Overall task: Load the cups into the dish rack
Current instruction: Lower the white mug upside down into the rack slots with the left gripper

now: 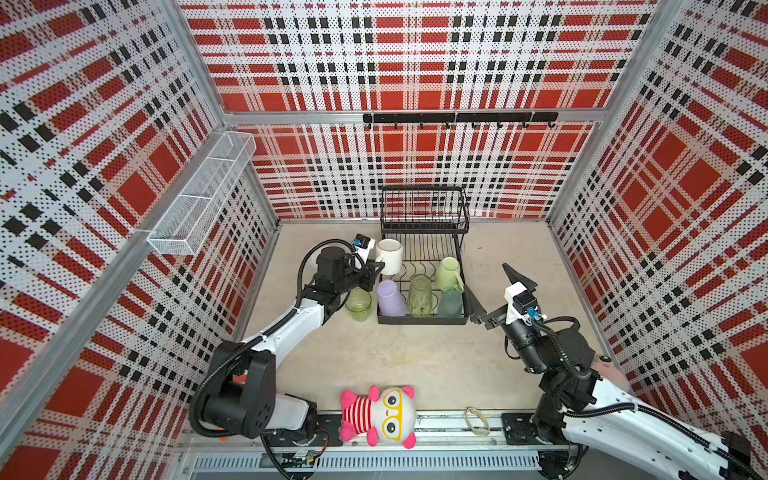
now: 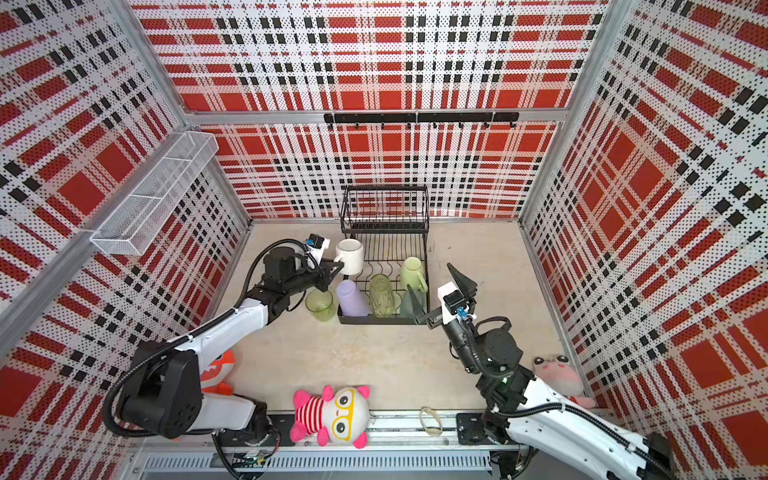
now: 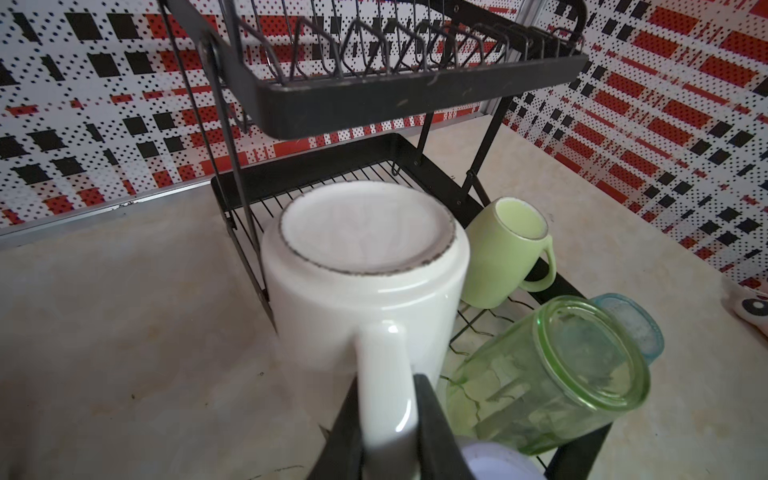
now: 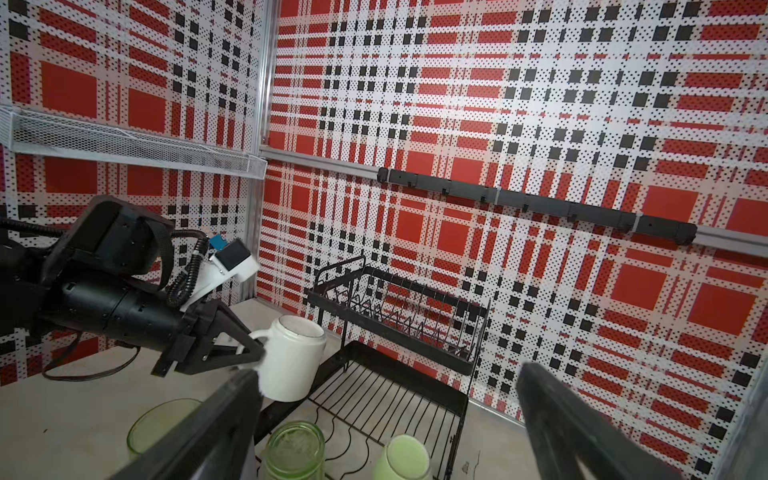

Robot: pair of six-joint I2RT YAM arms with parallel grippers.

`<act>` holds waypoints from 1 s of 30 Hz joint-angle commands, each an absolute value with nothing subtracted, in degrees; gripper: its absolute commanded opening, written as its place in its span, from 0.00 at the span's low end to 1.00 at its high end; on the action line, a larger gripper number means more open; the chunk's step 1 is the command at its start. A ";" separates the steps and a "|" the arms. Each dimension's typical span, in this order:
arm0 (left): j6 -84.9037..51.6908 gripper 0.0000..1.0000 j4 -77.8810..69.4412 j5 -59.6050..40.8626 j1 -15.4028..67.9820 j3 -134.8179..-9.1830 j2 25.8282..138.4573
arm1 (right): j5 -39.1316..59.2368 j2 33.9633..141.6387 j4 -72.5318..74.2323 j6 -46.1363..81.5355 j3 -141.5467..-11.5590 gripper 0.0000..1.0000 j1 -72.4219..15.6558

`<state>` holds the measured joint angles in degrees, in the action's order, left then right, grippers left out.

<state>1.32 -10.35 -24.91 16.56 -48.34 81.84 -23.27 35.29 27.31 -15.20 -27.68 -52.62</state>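
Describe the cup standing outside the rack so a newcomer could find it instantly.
Find the black dish rack near the back wall and go to its front left corner. Just outside it, on the table, stands a clear green tumbler, mouth up. Its green twin sits inside the rack next to the lavender tumbler.

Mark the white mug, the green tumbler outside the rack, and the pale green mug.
white mug (image 1: 390, 257): top view, side wall.
green tumbler (image 1: 358, 305): top view, open top.
pale green mug (image 1: 449, 273): top view, side wall.
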 commanded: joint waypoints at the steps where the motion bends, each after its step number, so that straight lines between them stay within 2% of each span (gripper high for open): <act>1: 5.00 0.00 -18.66 -25.72 17.14 -52.59 84.14 | -24.43 33.94 26.84 -14.44 -28.93 1.00 -52.29; 16: 6.46 0.00 -21.56 -30.77 16.68 -53.69 92.99 | -26.36 30.21 26.33 -15.03 -27.42 1.00 -52.30; 30: 5.63 0.00 -21.84 -28.37 17.14 -52.25 96.42 | -26.82 26.43 22.94 -14.61 -27.16 1.00 -52.24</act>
<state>5.39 -16.27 -28.47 16.86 -51.16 96.51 -26.24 27.11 23.77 -14.46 -27.62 -52.58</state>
